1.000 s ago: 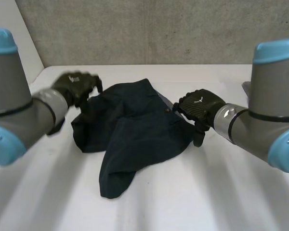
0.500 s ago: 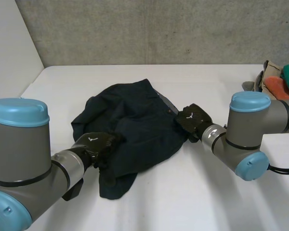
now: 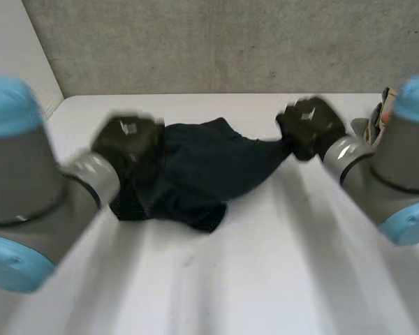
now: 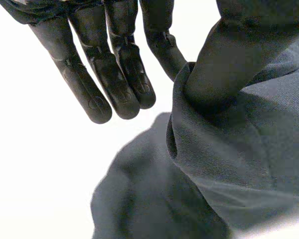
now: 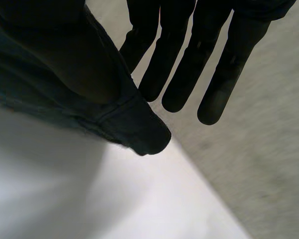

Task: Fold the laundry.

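Whereas the dark navy fabric garment lay heaped, left hand and right hand now pinch opposite ends, stretching it out for folding.

A white table runs back to a grey concrete wall with a faint vertical seam and a few dark specks. A plain white panel stands along the table's left side. The light is soft and even, leaving pale shadows on the tabletop.
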